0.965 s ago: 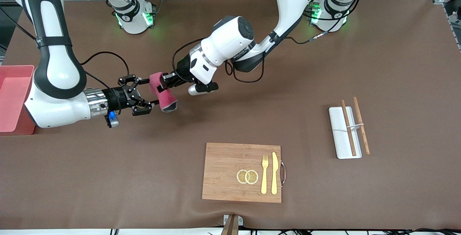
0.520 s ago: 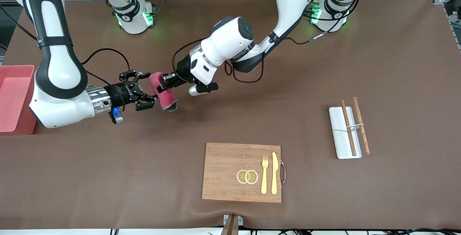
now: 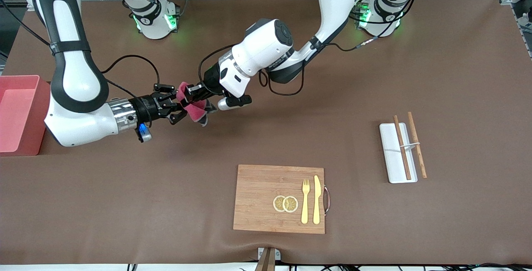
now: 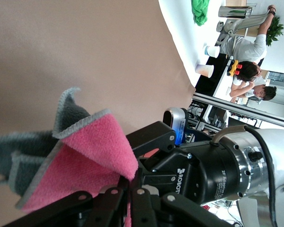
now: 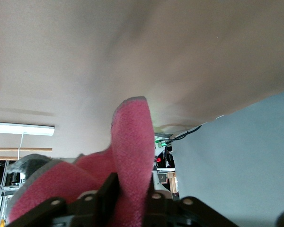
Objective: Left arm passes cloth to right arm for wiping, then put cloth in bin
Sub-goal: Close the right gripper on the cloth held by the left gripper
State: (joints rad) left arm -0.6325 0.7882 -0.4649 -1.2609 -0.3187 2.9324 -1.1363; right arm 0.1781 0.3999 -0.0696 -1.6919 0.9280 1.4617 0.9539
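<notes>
Both grippers are now at the cloth (image 3: 192, 104) in the air over bare table: the right gripper (image 3: 178, 105), spread wide a second ago, has moved in and is closing on it, bunching it, while the left gripper (image 3: 194, 94) stays shut on it. Toward the right arm's end, the bin (image 3: 36, 117) looks empty.

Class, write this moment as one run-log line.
phase: handover | cloth: midair, held by left | left end effector: shut | right end effector: closing | bin: waiting
</notes>
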